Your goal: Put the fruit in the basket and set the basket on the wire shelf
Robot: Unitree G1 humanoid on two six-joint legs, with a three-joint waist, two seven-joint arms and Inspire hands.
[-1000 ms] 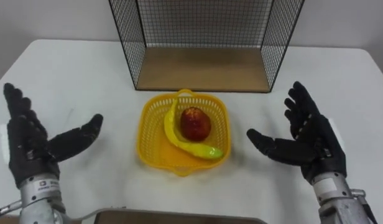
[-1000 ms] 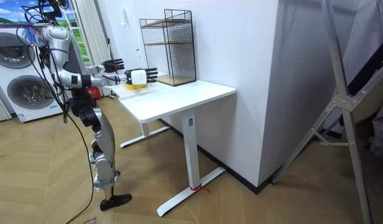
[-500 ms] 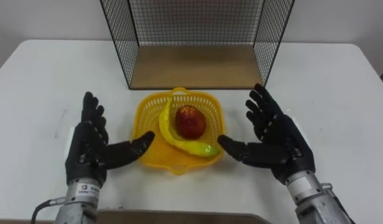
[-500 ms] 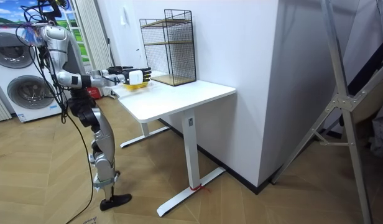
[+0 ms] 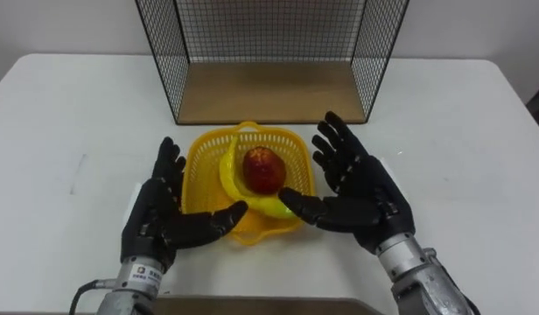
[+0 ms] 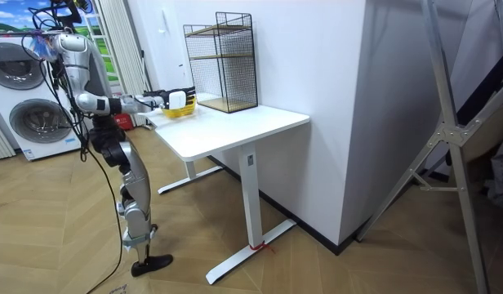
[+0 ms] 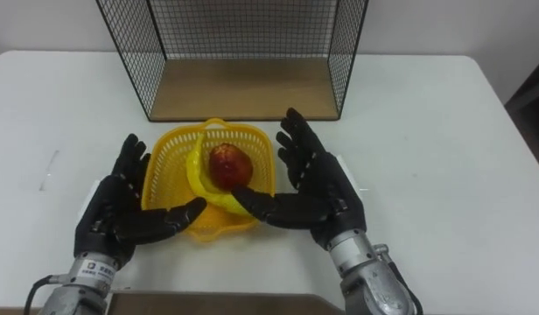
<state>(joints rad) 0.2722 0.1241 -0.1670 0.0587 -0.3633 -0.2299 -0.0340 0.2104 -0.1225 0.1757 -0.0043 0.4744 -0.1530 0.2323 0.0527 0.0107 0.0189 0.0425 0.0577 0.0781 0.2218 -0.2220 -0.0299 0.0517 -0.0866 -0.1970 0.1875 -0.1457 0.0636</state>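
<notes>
Two pieces of fruit lay in the yellow basket (image 5: pixel 291 138) at the middle of the frame: a red apple (image 5: pixel 262 169) near its centre and a banana (image 5: pixel 226 173) curving round the apple's left side and along the lower rim. I saw the left hand (image 5: pixel 157 220) just beside the basket at lower left, released, with its fingers straight and its thumb reaching across the basket's near rim. The right hand (image 5: pixel 364 191) mirrored it at lower right, palm turned inward and fingers spread. Its thumb lay over the near rim by the banana's end, though I could not tell whether either thumb pressed on the plastic. Neither hand had closed on anything. The basket sat on the white table (image 5: pixel 68 114), just below the wire shelf (image 5: pixel 269 92) at top centre and apart from its wooden floor. From the room view, the robot stood upright at the table's end on the room view's left, arms held forward.
</notes>
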